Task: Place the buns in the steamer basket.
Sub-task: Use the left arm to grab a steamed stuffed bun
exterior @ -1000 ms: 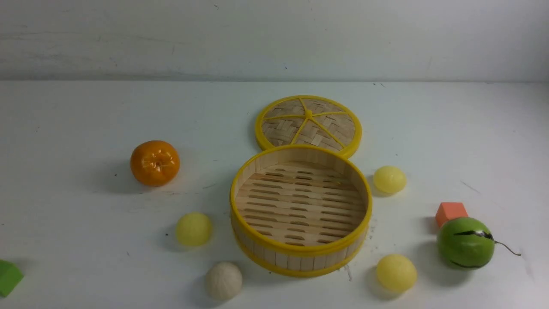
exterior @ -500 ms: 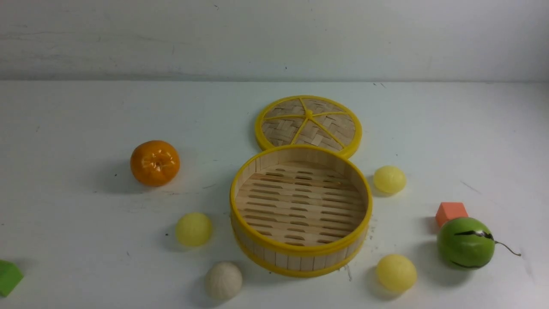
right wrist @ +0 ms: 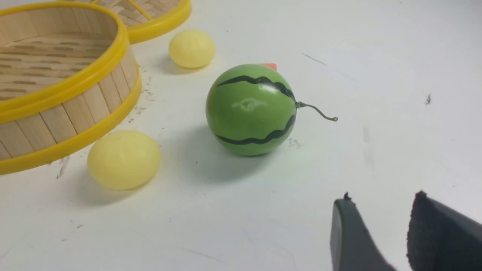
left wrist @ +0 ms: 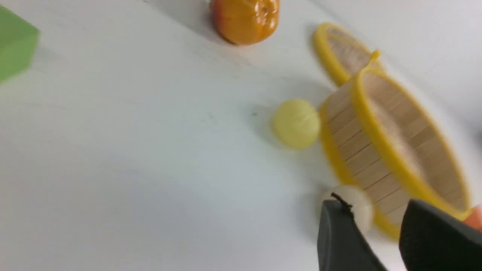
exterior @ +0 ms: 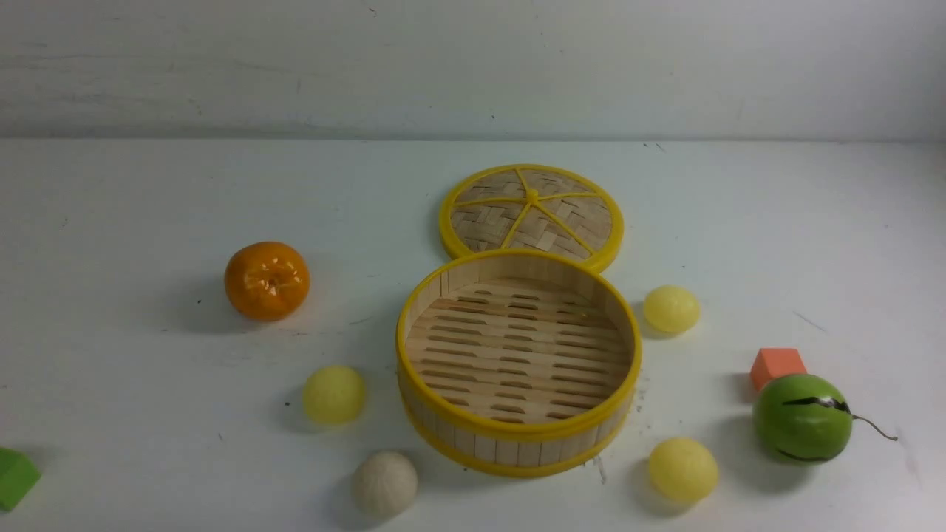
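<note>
shows all four buns (exterior: 333, 394) on the table (exterior: 148, 414) around the basket (exterior: 517, 432), none inside. puts the white bun (left wrist: 354, 195) just ahead of the left gripper (left wrist: 372, 205), with the right gripper (right wrist: 382, 199) well apart from any bun. finds both pairs of jaws parted, empty.
</note>
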{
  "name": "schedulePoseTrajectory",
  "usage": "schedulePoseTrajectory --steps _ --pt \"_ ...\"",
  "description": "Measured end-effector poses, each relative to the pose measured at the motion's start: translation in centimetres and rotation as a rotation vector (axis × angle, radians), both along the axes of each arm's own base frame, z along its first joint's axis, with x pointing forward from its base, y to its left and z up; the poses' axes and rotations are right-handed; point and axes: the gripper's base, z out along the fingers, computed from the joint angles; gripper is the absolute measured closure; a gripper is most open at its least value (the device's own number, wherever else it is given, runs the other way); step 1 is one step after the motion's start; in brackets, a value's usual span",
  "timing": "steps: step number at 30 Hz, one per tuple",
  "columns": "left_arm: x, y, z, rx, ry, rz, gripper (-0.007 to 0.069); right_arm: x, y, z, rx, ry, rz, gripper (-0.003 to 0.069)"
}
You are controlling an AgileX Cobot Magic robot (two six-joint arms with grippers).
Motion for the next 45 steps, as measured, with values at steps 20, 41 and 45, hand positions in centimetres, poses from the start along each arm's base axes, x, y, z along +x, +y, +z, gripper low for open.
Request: schedulePoseTrajectory --steps 20,41,45 --pt "-0.9 -3.0 10.7 0.081 0.024 -0.375 0.0638 0.0 0.0 0.0 0.000 0.000 0.006 0.0419" --pt "8.5 -9.8 10.8 0.633 0.496 -0.998 0.0638 0.4 0.5 1.5 0.480 -0.164 -0.045 0.0419" --pt "9.4 -9.7 11.3 0.700 0.485 -0.960 0.0638 0.4 0.3 2.4 0.650 -0.251 -0.073 0.0419"
